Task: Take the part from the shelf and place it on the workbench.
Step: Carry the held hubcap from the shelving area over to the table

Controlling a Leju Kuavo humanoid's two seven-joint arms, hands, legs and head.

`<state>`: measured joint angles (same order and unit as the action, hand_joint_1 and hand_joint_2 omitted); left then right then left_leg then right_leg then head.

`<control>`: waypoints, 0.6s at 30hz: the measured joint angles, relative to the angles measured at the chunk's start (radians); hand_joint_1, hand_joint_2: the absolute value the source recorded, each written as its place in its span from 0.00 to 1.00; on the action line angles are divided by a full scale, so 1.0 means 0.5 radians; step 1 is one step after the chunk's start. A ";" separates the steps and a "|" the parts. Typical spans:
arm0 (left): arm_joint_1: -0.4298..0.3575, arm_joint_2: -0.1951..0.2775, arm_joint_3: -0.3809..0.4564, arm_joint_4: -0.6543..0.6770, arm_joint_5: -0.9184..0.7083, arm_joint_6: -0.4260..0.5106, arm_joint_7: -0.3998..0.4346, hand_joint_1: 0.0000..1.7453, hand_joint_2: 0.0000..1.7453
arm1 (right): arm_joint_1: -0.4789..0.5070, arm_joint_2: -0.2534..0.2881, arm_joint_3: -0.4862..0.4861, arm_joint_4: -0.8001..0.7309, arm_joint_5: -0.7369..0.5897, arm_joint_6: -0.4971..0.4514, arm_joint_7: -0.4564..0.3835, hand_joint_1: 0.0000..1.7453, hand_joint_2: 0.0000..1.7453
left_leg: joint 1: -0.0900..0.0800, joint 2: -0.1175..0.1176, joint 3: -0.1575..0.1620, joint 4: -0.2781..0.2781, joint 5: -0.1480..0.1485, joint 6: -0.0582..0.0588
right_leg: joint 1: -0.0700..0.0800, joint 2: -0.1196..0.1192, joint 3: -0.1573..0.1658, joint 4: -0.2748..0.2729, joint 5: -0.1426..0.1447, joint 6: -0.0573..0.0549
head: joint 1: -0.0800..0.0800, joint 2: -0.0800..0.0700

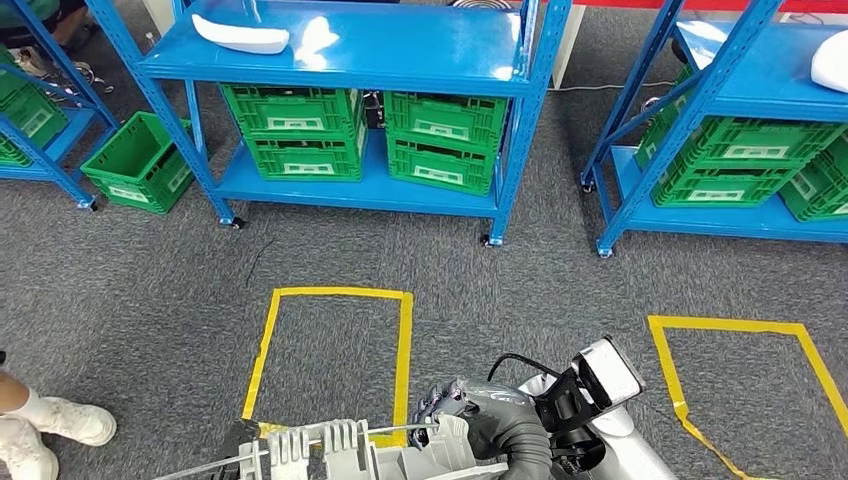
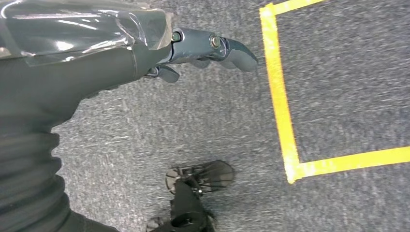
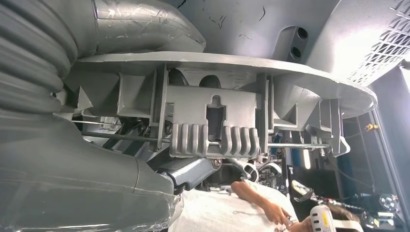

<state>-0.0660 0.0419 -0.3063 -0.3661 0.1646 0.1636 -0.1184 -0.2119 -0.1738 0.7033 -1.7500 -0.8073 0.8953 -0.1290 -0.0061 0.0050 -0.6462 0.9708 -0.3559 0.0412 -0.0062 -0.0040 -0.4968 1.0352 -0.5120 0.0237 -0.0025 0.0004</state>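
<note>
The right hand (image 1: 450,415) grips the part (image 1: 330,450), a grey ribbed moulding with a thin rod across it, low before the robot. In the right wrist view the part (image 3: 217,121) lies against the fingers (image 3: 193,171), which curl under its ribbed edge. The left hand (image 2: 193,50) hangs over the carpet (image 2: 203,121), fingers (image 2: 232,48) held out open and holding nothing, beside a yellow tape line (image 2: 280,96). Beyond stand blue shelves (image 1: 370,50) with green crates (image 1: 300,130).
</note>
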 joint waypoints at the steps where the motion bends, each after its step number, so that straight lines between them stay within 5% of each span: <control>1: 0.001 -0.002 0.001 -0.001 0.002 -0.001 -0.001 0.00 1.00 | -0.001 0.000 0.000 -0.004 0.002 0.001 0.000 1.00 1.00 | 0.001 0.000 -0.013 0.003 0.019 -0.009 | 0.008 -0.001 0.068 -0.112 -0.018 -0.017 | 0.000 0.000; 3: 0.006 -0.001 0.005 -0.002 0.009 0.000 -0.002 0.00 1.00 | -0.003 -0.001 -0.001 -0.010 0.005 0.004 -0.002 1.00 1.00 | 0.005 0.000 -0.029 -0.001 0.060 -0.034 | 0.015 0.000 0.084 -0.183 -0.026 -0.033 | 0.007 0.000; 5: 0.015 0.000 0.009 -0.002 0.018 0.006 -0.003 0.00 1.00 | -0.007 0.000 -0.002 -0.010 0.009 0.005 -0.004 1.00 1.00 | 0.012 -0.006 -0.056 0.024 0.023 -0.059 | 0.001 -0.002 0.054 -0.187 0.016 -0.055 | 0.013 0.000; 7: 0.024 0.002 0.012 -0.002 0.025 0.014 -0.004 0.00 1.00 | -0.009 0.001 -0.002 -0.010 0.012 0.006 -0.007 1.00 1.00 | 0.028 -0.012 -0.106 0.180 -0.155 -0.086 | -0.014 -0.007 0.016 -0.190 0.066 -0.078 | 0.006 0.000; 9: 0.028 0.004 0.019 -0.002 0.027 0.020 -0.004 0.00 1.00 | -0.008 0.001 -0.002 -0.010 0.015 0.006 -0.010 1.00 1.00 | 0.044 -0.011 -0.160 0.451 -0.335 -0.114 | -0.015 -0.009 -0.040 -0.182 0.110 -0.080 | 0.003 0.000; 11: 0.028 0.005 0.028 -0.002 0.028 0.023 -0.005 0.00 1.00 | -0.008 0.001 -0.002 -0.010 0.017 0.006 -0.014 1.00 1.00 | 0.059 -0.011 -0.146 0.607 -0.350 -0.133 | -0.018 -0.009 -0.107 -0.162 0.149 -0.068 | 0.002 0.000; 13: 0.028 0.007 0.034 -0.004 0.029 0.025 -0.006 0.00 1.00 | -0.008 0.001 -0.002 -0.010 0.017 0.007 -0.016 1.00 1.00 | 0.073 -0.011 0.004 0.485 -0.260 -0.144 | -0.028 -0.008 -0.171 -0.131 0.178 -0.047 | 0.002 0.000; 16: 0.024 0.008 0.039 -0.013 0.029 0.026 -0.011 0.00 1.00 | -0.010 0.001 -0.002 -0.011 0.017 0.010 -0.019 1.00 1.00 | 0.067 -0.023 0.271 0.108 -0.287 -0.137 | -0.028 -0.007 -0.233 -0.094 0.214 -0.001 | 0.001 0.000; 18: 0.026 0.009 0.042 -0.014 0.029 0.027 -0.014 0.00 1.00 | -0.011 0.001 -0.003 -0.013 0.016 0.012 -0.022 1.00 1.00 | 0.051 -0.028 0.289 0.043 -0.305 -0.101 | -0.025 -0.010 -0.250 -0.094 0.247 0.030 | 0.001 0.000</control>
<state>-0.0530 0.0465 -0.2851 -0.3732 0.1793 0.1770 -0.1252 -0.2175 -0.1735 0.7020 -1.7563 -0.7991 0.9013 -0.1399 0.0195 -0.0091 -0.5015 0.9921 -0.5086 -0.0093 -0.0188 -0.0087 -0.6216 0.9882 -0.3883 0.0388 -0.0021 0.0004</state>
